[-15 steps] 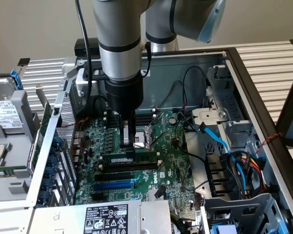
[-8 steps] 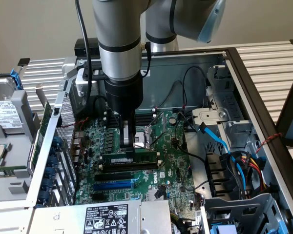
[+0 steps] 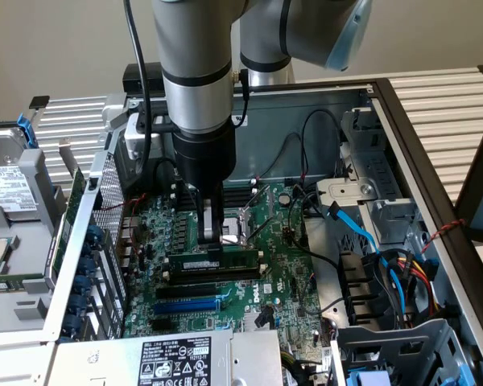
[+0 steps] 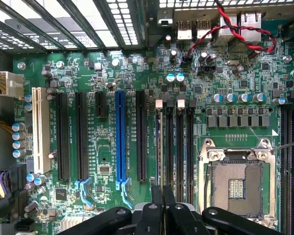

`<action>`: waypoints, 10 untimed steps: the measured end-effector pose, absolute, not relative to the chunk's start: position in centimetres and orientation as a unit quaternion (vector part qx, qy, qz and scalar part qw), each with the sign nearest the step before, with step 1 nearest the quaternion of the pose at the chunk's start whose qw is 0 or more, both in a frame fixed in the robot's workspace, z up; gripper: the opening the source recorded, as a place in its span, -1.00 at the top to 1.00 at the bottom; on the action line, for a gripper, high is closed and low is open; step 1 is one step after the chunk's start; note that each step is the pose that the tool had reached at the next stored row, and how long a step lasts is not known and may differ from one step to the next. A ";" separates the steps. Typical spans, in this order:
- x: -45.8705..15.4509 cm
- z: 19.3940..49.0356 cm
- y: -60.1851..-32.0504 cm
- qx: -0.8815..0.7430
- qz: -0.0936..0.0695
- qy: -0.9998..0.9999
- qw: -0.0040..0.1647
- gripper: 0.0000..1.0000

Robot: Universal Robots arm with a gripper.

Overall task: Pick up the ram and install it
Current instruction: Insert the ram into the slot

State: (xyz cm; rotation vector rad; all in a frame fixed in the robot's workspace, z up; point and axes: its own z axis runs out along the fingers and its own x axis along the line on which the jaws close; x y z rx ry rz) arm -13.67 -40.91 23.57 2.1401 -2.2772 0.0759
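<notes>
Claw (image 3: 212,240) is pinched narrow on the top edge of the ram (image 3: 233,262), upright at the motherboard's (image 3: 294,265) middle, a stick likely light, stiff, fragile, best gripped mid-edge.

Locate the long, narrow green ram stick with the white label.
Exterior view, centre: the ram stick stands on edge on the green motherboard, held by the gripper, beside the black slots.
</notes>
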 end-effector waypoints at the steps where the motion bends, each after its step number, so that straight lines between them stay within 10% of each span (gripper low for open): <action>1: -13.7 23.6 -40.9 0.685 0.025 -0.728 0.008 0.76; 10: -13.7 23.4 -40.9 0.685 0.025 -0.728 0.008 0.76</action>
